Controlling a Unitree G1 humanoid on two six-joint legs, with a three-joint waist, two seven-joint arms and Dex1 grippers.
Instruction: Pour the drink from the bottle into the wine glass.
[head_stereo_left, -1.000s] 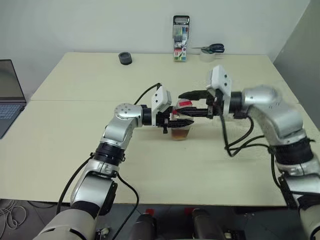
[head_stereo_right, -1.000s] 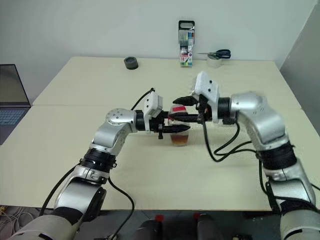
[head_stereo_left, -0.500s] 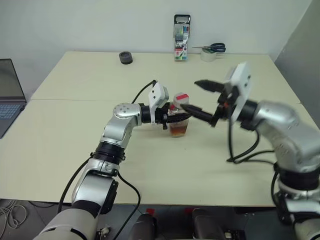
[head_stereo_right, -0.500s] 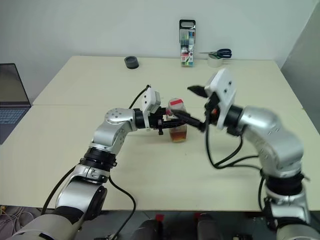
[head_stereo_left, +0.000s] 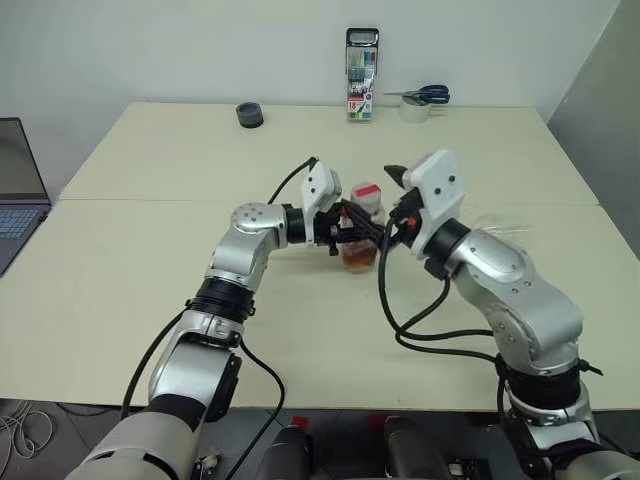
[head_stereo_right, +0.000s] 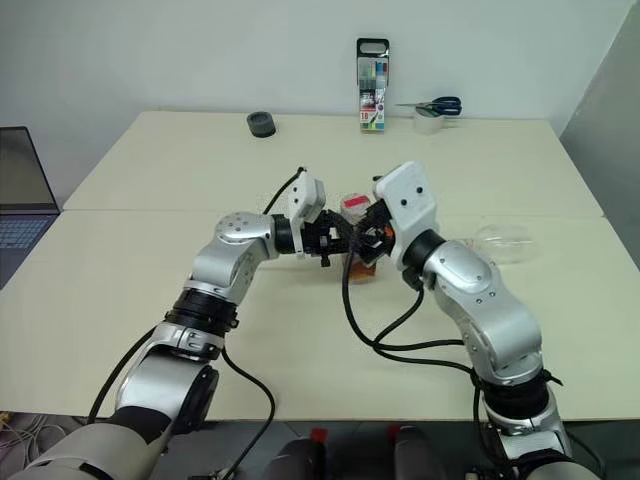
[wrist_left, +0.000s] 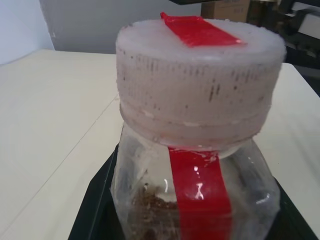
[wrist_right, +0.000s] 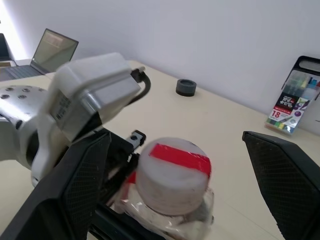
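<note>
The bottle (head_stereo_left: 360, 232) stands upright near the table's middle, clear plastic with a red strip and a whitish cap (wrist_right: 173, 172) crossed by red tape. The amber drink (head_stereo_left: 358, 259) fills its lower part. My left gripper (head_stereo_left: 350, 235) comes from the left and is shut on the bottle's body; its black fingers (wrist_left: 95, 212) show on both sides of it. My right gripper (head_stereo_right: 368, 226) is open, its fingers (wrist_right: 75, 192) standing wide on either side of the cap, apart from it. The wine glass (head_stereo_right: 505, 241) shows as a faint clear shape on the table, right of my right arm.
At the table's far edge stand a marker pack (head_stereo_left: 362, 75), scissors (head_stereo_left: 426, 96) on a tape roll (head_stereo_left: 412, 111) and a small black round thing (head_stereo_left: 250, 115). A laptop (head_stereo_left: 17, 190) sits off the left edge.
My right gripper let go of the cap, opened wide, and turned roughly in place. Its fingers now flank the cap from nearer me. The left gripper kept its hold.
</note>
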